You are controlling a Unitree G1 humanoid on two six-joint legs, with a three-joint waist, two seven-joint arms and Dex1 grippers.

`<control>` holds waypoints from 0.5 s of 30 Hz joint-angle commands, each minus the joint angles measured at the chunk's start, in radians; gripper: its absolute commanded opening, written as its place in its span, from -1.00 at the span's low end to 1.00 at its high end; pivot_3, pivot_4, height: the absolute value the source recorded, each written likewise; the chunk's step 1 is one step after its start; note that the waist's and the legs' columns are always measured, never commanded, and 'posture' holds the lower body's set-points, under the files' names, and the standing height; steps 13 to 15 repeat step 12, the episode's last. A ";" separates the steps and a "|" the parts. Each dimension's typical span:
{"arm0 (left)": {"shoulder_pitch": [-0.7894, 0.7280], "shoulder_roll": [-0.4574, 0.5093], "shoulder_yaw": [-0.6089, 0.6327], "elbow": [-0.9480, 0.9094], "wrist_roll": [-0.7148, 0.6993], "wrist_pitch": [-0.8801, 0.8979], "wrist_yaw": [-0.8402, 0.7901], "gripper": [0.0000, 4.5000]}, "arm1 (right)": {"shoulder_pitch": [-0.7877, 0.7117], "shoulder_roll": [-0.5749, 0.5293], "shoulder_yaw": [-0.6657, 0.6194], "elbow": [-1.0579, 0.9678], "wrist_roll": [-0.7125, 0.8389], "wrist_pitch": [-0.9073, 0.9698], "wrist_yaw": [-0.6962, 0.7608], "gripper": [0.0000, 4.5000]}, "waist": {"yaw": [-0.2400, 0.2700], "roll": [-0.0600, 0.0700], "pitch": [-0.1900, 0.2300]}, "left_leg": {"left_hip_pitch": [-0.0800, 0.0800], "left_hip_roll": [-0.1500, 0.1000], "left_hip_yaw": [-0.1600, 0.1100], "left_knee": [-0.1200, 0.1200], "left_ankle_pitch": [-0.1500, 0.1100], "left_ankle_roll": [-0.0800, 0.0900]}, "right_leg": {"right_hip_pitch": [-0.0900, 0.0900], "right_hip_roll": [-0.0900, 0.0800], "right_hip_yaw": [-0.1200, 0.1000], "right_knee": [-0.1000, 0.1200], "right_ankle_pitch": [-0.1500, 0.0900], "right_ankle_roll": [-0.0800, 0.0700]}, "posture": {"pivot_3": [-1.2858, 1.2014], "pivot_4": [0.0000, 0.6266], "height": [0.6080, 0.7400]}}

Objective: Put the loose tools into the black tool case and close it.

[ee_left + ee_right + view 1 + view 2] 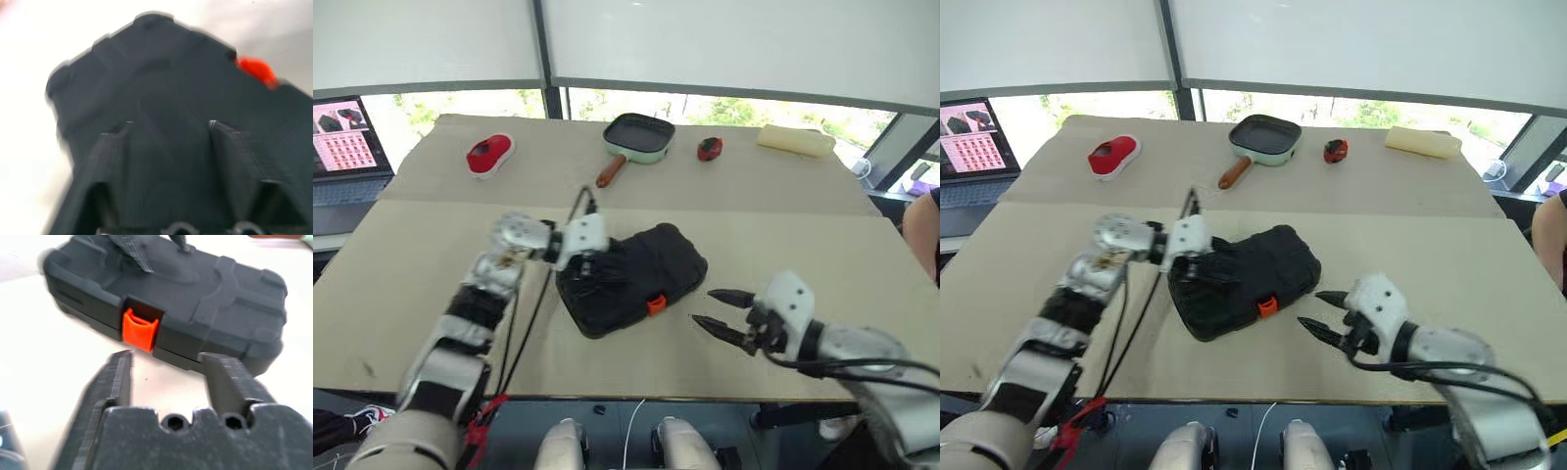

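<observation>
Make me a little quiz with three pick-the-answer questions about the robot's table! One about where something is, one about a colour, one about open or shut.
1. Where is the green-rimmed black frying pan?
A. at the table's far side
B. on the case
C. in a gripper

2. What colour is the latch on the black moulded-plastic tool case?
A. blue
B. orange
C. white

3. How is the case?
A. wide open
B. half open
C. shut

Answers:
1 A, it lies far behind the case.
2 B, the right wrist view shows it orange.
3 C, the lid is down on the base, while the right gripper stands open beside it.
</observation>
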 commanded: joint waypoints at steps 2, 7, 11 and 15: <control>0.165 0.232 0.158 -0.240 -0.176 0.313 -0.084 1.00 | -0.018 -0.128 -0.165 0.095 0.178 0.039 0.191 0.97 | 0.000 0.001 0.003 | 0.000 0.000 -0.001 -0.003 0.000 0.000 | -0.001 0.001 -0.001 0.001 -0.002 -0.001 | 0.03 -0.52 1.00; 0.403 0.406 0.448 -0.410 -0.349 0.536 -0.064 1.00 | -0.107 -0.225 -0.228 0.276 0.282 0.090 0.290 0.97 | 0.018 0.001 0.025 | -0.002 0.000 -0.001 -0.004 -0.001 -0.001 | -0.003 -0.002 -0.003 0.002 -0.006 0.000 | 0.03 -0.52 1.00; 0.503 0.394 0.520 -0.494 -0.388 0.563 -0.005 1.00 | -0.133 -0.248 -0.211 0.323 0.295 0.091 0.316 0.97 | 0.041 0.002 0.026 | -0.003 -0.003 -0.001 -0.004 -0.001 -0.001 | -0.003 -0.006 -0.003 0.000 -0.007 0.004 | 0.03 -0.52 1.00; 0.531 0.390 0.530 -0.514 -0.389 0.555 0.003 1.00 | -0.138 -0.251 -0.203 0.328 0.292 0.085 0.320 0.97 | 0.041 0.002 0.026 | -0.004 -0.003 0.000 -0.004 -0.001 -0.001 | -0.003 -0.007 -0.003 0.000 -0.007 0.004 | 0.03 -0.52 1.00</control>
